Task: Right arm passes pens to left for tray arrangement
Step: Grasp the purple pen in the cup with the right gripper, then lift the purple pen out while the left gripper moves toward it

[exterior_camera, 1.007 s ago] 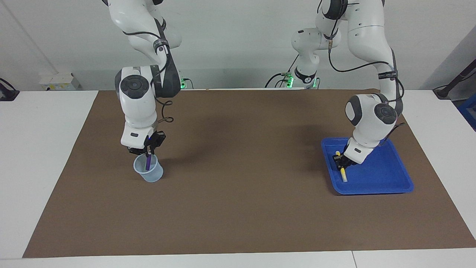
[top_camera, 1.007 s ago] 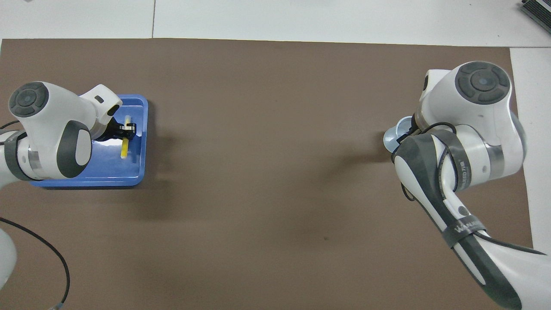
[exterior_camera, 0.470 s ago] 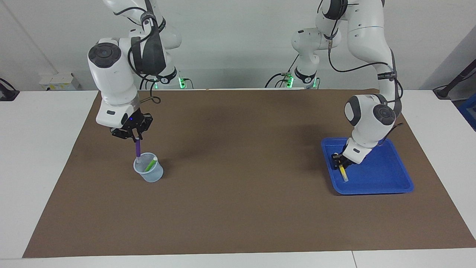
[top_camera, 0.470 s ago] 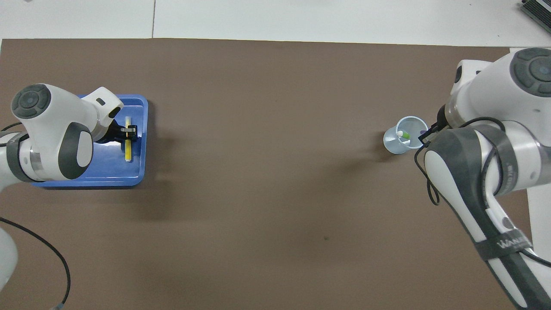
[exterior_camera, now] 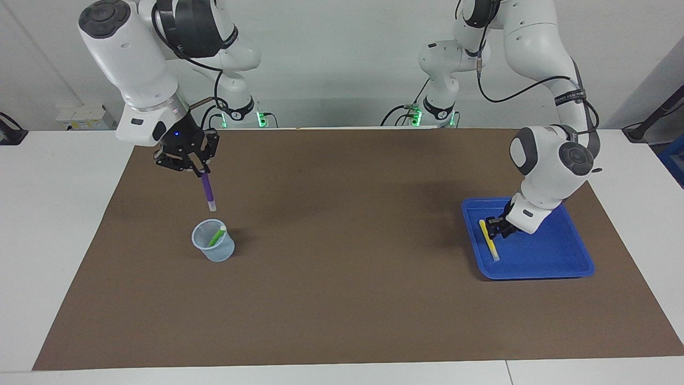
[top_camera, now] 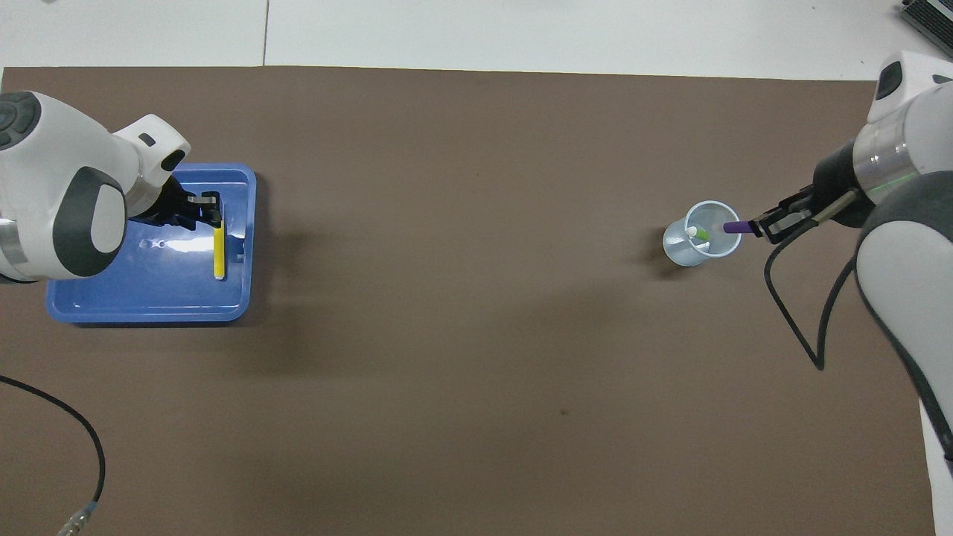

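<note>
overhead, right gripper (exterior_camera: pixel 199 172) pinches the purple pen (exterior_camera: pixel 208 192) above the cup (exterior_camera: pixel 213 247); left gripper (exterior_camera: pixel 494 229) looks parted over the tray (exterior_camera: pixel 556 262).

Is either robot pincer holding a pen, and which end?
The right pincer holds the purple pen by its top end, white tip down, above the cup. The left pincer holds nothing; the yellow pen lies in the tray.

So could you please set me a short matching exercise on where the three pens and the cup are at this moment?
Things:
1. purple pen
2. yellow pen
3. green pen
4. cup

Places:
A. lying in the tray
B. standing on the brown mat
C. leaning inside the cup
D. hanging from the right tool, above the cup

Pairs: 1-D, 2-A, 3-C, 4-B
</note>
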Controlling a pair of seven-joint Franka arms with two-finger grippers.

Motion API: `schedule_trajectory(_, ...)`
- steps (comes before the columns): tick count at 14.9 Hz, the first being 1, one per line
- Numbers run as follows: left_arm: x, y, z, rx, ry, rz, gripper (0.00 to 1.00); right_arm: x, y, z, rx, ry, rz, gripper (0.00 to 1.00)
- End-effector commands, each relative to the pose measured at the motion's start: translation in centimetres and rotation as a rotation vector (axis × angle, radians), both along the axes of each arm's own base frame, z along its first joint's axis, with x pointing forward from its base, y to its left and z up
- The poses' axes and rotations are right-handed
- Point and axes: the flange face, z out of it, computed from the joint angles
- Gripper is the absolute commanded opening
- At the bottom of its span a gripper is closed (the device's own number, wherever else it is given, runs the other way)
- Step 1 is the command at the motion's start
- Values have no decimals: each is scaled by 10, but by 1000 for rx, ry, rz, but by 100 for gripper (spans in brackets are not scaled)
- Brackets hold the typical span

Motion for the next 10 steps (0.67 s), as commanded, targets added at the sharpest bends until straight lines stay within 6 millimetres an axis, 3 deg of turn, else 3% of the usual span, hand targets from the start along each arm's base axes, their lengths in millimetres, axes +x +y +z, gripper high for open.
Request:
schedule_trajectory(1,3,-3,13,-87,35,97,42,2,1,5,116,35,-136,0)
schedule_trajectory(4,1,-20,26,-135,56,343,45,3,15,8,234,75,-294,0)
schedule_trajectory(10,-11,-84,53,-210,136,705,61,6,62,6,398,109,-511,0)
